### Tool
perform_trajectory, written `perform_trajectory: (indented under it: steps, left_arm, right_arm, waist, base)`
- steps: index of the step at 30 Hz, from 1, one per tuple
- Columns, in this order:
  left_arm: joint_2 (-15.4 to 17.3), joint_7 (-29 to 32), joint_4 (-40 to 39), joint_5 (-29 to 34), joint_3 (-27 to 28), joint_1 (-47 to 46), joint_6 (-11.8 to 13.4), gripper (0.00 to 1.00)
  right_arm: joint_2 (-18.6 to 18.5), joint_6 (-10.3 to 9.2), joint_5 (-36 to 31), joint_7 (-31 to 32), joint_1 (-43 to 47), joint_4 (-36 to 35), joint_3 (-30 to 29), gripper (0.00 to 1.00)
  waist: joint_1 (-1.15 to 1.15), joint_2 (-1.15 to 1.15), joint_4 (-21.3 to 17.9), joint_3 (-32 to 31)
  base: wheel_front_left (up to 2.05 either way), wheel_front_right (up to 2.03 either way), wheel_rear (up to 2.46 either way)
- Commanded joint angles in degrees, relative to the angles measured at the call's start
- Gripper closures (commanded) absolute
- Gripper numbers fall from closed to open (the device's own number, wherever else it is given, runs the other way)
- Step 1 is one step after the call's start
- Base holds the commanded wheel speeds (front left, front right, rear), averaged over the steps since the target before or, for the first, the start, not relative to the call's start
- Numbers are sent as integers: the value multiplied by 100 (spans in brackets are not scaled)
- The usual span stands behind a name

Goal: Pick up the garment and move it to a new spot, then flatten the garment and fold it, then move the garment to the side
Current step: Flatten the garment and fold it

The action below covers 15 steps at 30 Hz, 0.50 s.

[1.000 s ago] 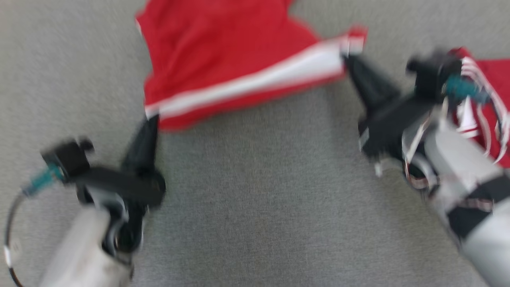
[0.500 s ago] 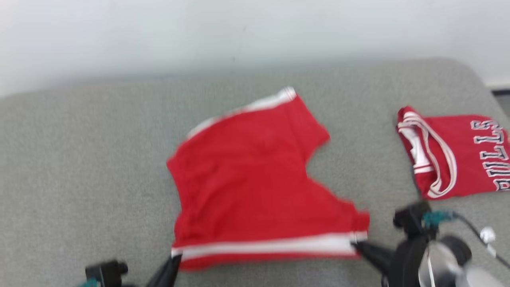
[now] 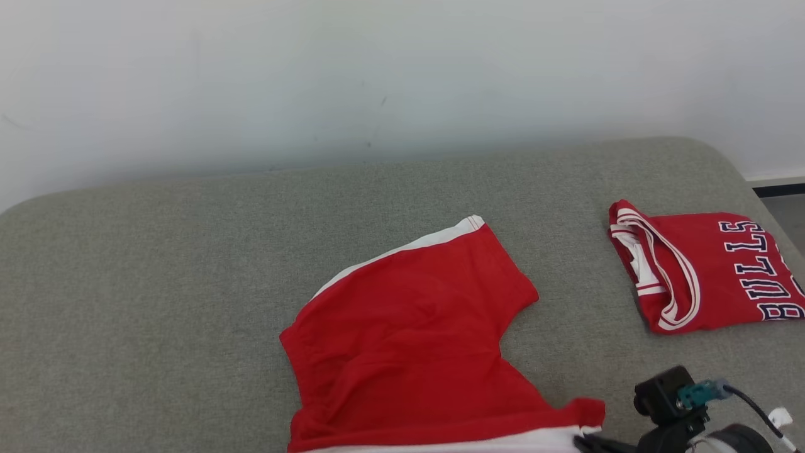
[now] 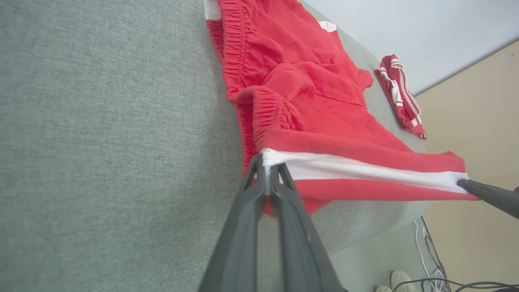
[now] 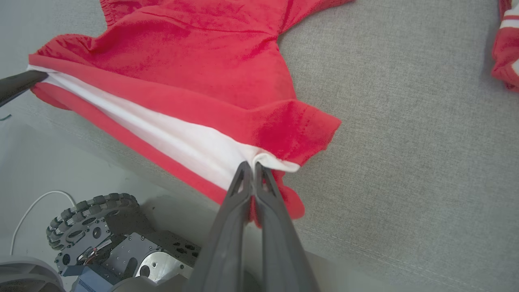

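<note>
You have two red garments on the grey upholstered surface point(image 3: 157, 283): a folded red jersey point(image 3: 710, 277) reading "BULLS", and red white-striped shorts point(image 3: 409, 327) at the near edge. The jaws of your left gripper point(image 4: 265, 170) and right gripper point(image 5: 253, 168) are clamped on the white stripe.

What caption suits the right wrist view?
Right gripper shut on the white stripe of the red shorts at the edge of the grey cushion; left gripper holds the stripe's other end.

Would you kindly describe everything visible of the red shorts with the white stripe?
The red shorts are knit-looking fabric with a gathered elastic waistband and a white side stripe. Most of them lie rumpled on the grey fabric surface. The left gripper and right gripper each pinch one end of the striped edge, holding it taut at the surface's near edge.
</note>
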Motion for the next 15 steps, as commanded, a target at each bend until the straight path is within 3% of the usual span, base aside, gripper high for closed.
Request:
perform_trajectory:
  steps: [1, 7, 15]
  left_arm:
    - [-65, -48, -47, -36, 55, -128, 5, 100]
    - [-301, 53, 24, -49, 96, -749, 45, 100]
    - [-681, 118, 549, 211, 106, -1957, 197, 100]
  right_arm:
    - [-21, -15, -46, -61, -183, -3, 3, 100]
    - [-287, -15, -156, -293, -1240, 453, 417, 100]
    - [-467, -15, 4, -799, -3143, 1679, 1258, 100]
  waist:
    - [1, 1, 32, 28]
    - [1, 1, 186, 204]
    - [1, 1, 520, 772]
  base:
    - [0, 0, 0]
    - [0, 0, 0]
    - [0, 0, 0]
